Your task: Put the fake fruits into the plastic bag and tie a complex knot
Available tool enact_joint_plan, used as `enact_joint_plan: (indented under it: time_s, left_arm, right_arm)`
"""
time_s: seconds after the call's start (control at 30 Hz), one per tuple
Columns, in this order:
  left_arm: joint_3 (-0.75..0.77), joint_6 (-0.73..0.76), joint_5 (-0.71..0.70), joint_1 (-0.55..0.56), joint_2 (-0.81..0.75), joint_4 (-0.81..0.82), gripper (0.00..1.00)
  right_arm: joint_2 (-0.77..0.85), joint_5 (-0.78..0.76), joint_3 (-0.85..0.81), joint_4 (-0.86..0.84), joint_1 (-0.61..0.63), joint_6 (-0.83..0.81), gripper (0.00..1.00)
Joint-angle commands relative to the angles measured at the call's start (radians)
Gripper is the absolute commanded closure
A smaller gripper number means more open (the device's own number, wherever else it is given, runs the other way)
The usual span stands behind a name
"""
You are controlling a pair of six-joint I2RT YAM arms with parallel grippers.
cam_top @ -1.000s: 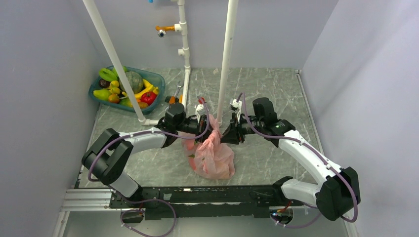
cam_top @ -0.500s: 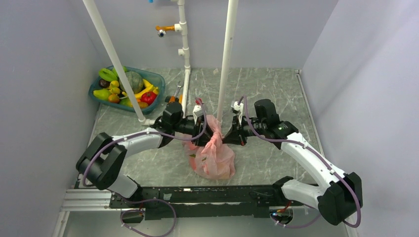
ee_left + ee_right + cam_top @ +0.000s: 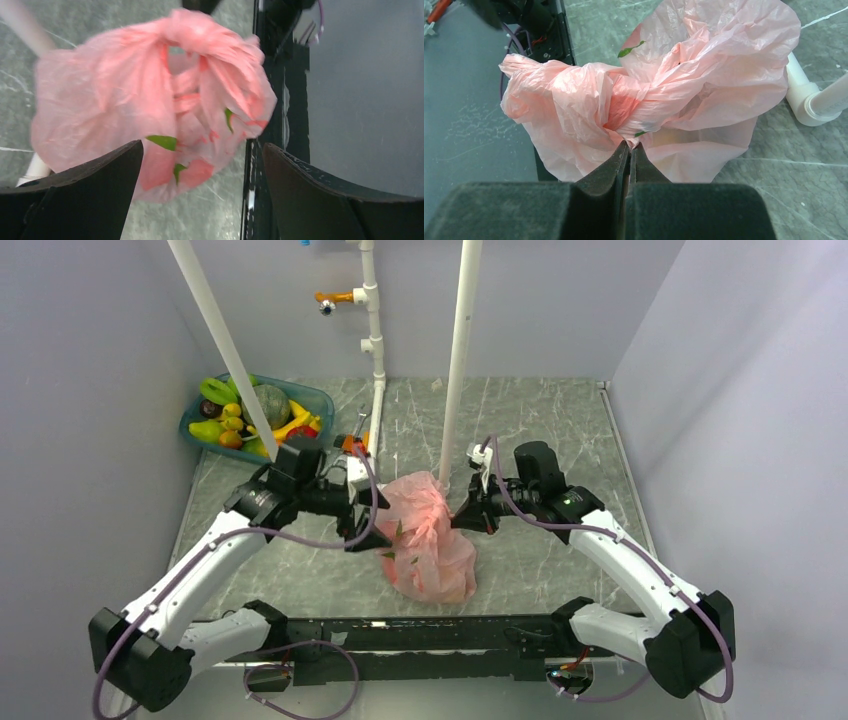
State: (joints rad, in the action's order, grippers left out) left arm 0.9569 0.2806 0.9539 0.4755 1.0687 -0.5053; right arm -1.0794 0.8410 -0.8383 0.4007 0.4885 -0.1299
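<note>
1. Plastic bag [image 3: 430, 545] lies on the table at the foot of the white post [image 3: 457, 360], on the post's near side. Its long axis runs from the gathered top beside the post's foot towards the arms' bases, where the fat, rounded end sits.
2. Its pink film is pulled into a twist of film [image 3: 619, 107] near the top, with crumpled folds billowing out on both sides of it. Whether anything is inside the bag I cannot tell.
3. Fake fruits [image 3: 250, 420] sit heaped in a teal basin [image 3: 318, 398], well to the left of the post and towards the back wall.
4. The table [image 3: 540, 430] is grey marbled stone, closed in by plain pale walls.
5. The left gripper [image 3: 360, 512] hangs left of the post's foot, just beside the bag, with its jaws spread wide and nothing between them. Its arm stretches out long and low from the near left corner.
6. The right gripper [image 3: 628, 147] sits just right of the post's foot, jaws pressed together and pinching the bag's film. Its arm comes in from the right, bent at the elbow.
</note>
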Motion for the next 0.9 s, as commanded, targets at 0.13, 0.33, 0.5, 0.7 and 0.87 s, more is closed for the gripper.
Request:
enact_joint_plan:
  time_s: [0.13, 0.33, 0.5, 0.7, 0.87]
  left_arm:
    - [0.04, 0.065, -0.289, 0.286, -0.028, -0.14, 0.08]
    - [0.139, -0.039, -0.427, 0.356, 0.066, -0.077, 0.13]
    - [0.187, -0.093, -0.436, 0.36, 0.099, -0.064, 0.18]
    - [0.134, -0.091, -0.456, 0.334, 0.07, -0.083, 0.76]
    - [0.111, -0.043, -0.426, 0.234, 0.033, -0.18, 1.0]
  right_arm:
    - [0.017, -0.044, -0.036, -0.047, 0.04, 0.024, 1.0]
    - [0.008, -0.062, -0.05, -0.044, 0.056, 0.019, 1.0]
    - [0.009, -0.078, -0.061, -0.033, 0.061, 0.017, 1.0]
    - [0.027, -0.095, -0.07, 0.009, 0.063, -0.013, 1.0]
    - [0.052, -0.187, -0.097, 0.126, 0.055, -0.108, 1.0]
